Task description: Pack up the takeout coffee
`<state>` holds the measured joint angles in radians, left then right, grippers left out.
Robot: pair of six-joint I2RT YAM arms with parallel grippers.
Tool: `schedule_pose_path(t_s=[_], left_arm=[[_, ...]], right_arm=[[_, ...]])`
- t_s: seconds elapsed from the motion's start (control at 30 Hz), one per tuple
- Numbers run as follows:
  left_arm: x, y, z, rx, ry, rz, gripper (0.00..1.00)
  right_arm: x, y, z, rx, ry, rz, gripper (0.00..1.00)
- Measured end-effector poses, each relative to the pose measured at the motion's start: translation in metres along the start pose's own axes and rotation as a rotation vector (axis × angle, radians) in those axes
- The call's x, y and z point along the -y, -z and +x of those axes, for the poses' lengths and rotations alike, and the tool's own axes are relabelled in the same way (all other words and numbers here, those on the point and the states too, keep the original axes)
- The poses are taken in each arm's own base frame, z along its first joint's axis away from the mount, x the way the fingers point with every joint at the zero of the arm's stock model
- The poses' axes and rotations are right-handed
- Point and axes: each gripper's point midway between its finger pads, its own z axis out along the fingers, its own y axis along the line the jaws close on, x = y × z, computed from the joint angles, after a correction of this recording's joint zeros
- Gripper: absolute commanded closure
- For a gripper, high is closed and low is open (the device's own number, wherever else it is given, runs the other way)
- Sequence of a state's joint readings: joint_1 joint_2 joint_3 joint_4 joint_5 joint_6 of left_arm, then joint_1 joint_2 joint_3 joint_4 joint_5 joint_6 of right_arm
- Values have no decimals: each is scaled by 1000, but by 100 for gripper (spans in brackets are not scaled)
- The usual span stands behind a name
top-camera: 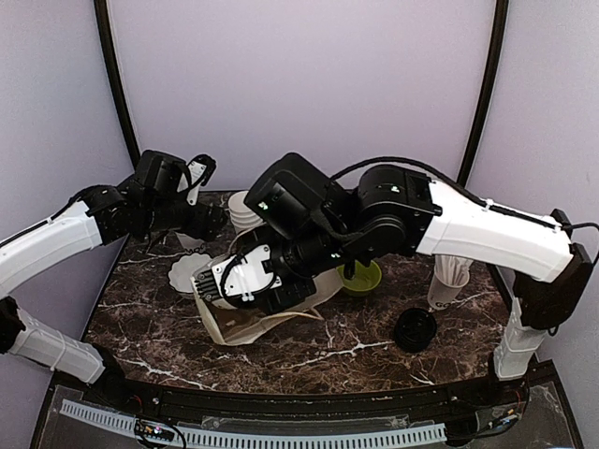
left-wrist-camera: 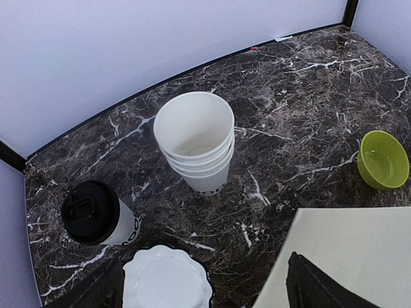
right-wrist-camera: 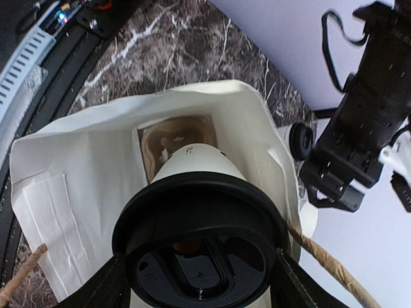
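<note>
A takeout coffee cup (right-wrist-camera: pixel 192 163), white with a black lid (right-wrist-camera: pixel 200 247), lies held in my right gripper (right-wrist-camera: pixel 199 292), which is shut on the lid. The cup's base points into the open mouth of a white paper bag (right-wrist-camera: pixel 77 179). From above, my right gripper (top-camera: pixel 229 285) is at the bag (top-camera: pixel 257 325) left of centre, and the cup is mostly hidden. A second lidded takeout coffee cup (left-wrist-camera: pixel 96 215) stands at the back left. My left gripper (left-wrist-camera: pixel 202 296) hovers open above the table beside the bag (left-wrist-camera: pixel 359 244), holding nothing.
A stack of lidless white cups (left-wrist-camera: pixel 196 138) stands at the back. A white scalloped dish (left-wrist-camera: pixel 166 279) lies under my left gripper. A lime-green bowl (top-camera: pixel 360 278), a loose black lid (top-camera: pixel 415 329) and another white cup (top-camera: pixel 447 281) sit to the right.
</note>
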<state>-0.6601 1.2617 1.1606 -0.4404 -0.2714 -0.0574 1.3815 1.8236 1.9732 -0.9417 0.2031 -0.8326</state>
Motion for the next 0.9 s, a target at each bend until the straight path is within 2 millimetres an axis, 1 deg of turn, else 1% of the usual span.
schedule_pose_path(t_s=[0.07, 0.13, 0.23, 0.4, 0.53, 0.63, 0.8, 0.9], left_arm=[[-5, 0, 2, -3, 9, -6, 10], [-8, 0, 4, -4, 15, -7, 10], [-10, 1, 6, -5, 21, -1, 10], [-6, -1, 15, -20, 19, 26, 10], [-2, -3, 19, -29, 18, 46, 10], [0, -3, 16, -18, 20, 58, 10], [1, -4, 15, -12, 17, 61, 10], [1, -8, 16, -20, 9, 59, 10]], right_arm=[[0, 6, -20, 58, 9, -7, 49], [-5, 7, -34, 96, 23, -23, 49], [-17, 0, -40, 99, 39, -51, 50], [-39, -19, -22, 27, 51, -104, 50], [-52, -28, -7, -32, 47, -132, 50], [-57, -28, 1, -57, 40, -139, 49], [-64, -17, 17, -92, 33, -128, 50], [-76, -16, 33, -139, 45, -129, 50]])
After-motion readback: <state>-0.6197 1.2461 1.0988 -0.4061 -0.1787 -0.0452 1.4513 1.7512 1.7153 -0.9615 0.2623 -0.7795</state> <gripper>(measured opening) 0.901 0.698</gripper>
